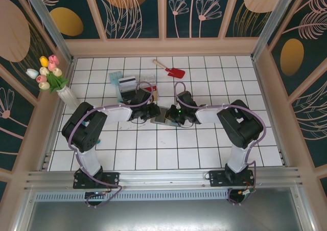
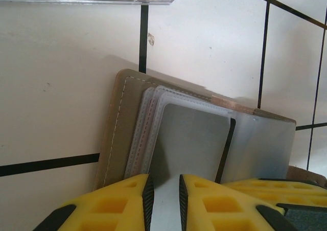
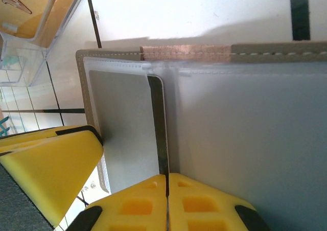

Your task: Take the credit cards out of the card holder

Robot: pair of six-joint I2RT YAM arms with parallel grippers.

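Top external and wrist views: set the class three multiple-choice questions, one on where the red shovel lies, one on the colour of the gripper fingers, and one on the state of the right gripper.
1. Where does the red shovel lie?
A on the table's far side; B at its near edge; C held in a gripper.
2. What colour are the gripper fingers?
A blue; B yellow; C green.
3. How does the right gripper stand?
A wide open; B shut on a dark card; C shut on the shovel.
Key: A, it lies on tiles near the back wall; B, they are yellow in both wrist views; B, the fingers meet around the card's thin edge.
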